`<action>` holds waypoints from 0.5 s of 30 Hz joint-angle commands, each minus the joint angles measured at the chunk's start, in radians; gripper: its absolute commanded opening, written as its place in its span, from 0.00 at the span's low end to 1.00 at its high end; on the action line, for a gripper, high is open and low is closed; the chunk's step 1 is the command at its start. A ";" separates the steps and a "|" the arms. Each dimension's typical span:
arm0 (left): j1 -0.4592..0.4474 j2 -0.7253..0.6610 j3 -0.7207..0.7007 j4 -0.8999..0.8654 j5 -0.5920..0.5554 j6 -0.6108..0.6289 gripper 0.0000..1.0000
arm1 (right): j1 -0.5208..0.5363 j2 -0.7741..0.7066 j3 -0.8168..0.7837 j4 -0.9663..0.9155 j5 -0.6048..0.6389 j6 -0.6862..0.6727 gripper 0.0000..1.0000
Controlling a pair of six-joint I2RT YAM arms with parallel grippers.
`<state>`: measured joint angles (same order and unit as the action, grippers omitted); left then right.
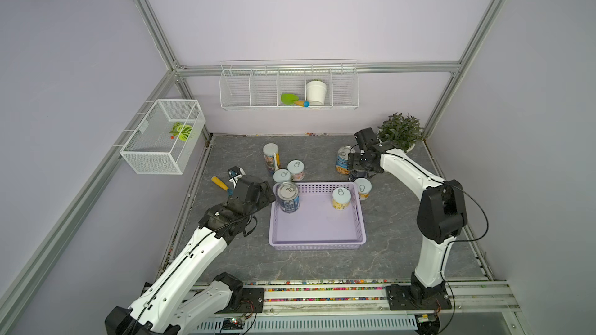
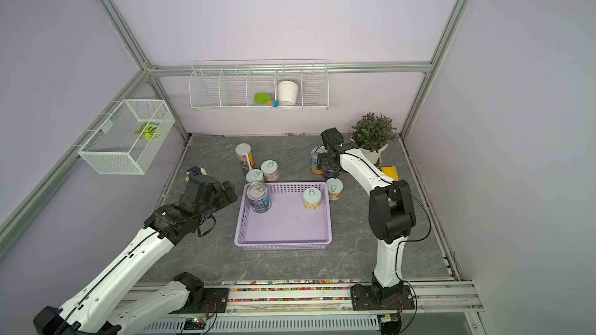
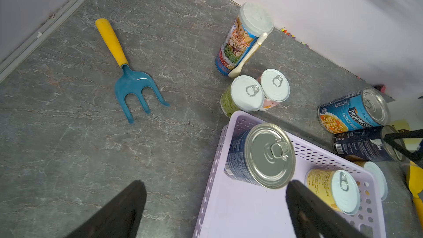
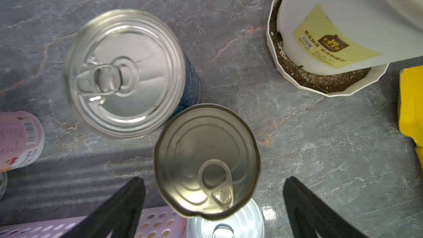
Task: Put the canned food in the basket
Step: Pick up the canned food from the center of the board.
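Two cans [image 1: 288, 199] in basket [image 1: 317, 245]

A yellow-handled blue garden fork [image 3: 131, 83] lies flat on the grey marbled table [image 1: 322, 262]; a potted plant [image 1: 400, 130] stands in the far right corner. A wire rack [image 1: 245, 91] on the back wall holds a green scoop [image 1: 288, 98] in its middle compartment and a white pot [image 1: 316, 91] in the next one rightward, and a mesh box [image 1: 154, 156] on the left wall holds a green leaf-shaped thing [image 1: 181, 131].

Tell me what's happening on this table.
Two robot arms are loading cans into the lilac basket. Two are in: a tall blue can and a short yellow can; six stand outside. Both grippers are open and empty. The left gripper is by the basket's corner; the right gripper hangs over a dark can.
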<state>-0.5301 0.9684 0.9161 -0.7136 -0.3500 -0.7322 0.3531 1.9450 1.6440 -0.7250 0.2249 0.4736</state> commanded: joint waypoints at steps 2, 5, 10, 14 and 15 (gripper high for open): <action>0.006 0.015 0.005 -0.003 0.003 0.002 1.00 | -0.028 0.050 0.037 -0.028 -0.012 -0.019 0.98; 0.006 0.013 0.002 -0.004 -0.001 0.001 1.00 | -0.033 0.077 0.062 -0.032 -0.057 -0.029 0.98; 0.006 0.014 0.000 0.002 -0.009 0.002 1.00 | -0.033 0.092 0.087 -0.036 -0.089 -0.037 0.98; 0.007 0.021 0.002 0.001 -0.008 0.004 1.00 | -0.032 0.107 0.104 -0.039 -0.104 -0.044 0.90; 0.007 0.023 0.001 0.000 -0.007 0.004 1.00 | -0.033 0.110 0.108 -0.040 -0.105 -0.046 0.86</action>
<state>-0.5301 0.9829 0.9161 -0.7128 -0.3508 -0.7322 0.3248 2.0331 1.7248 -0.7460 0.1379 0.4431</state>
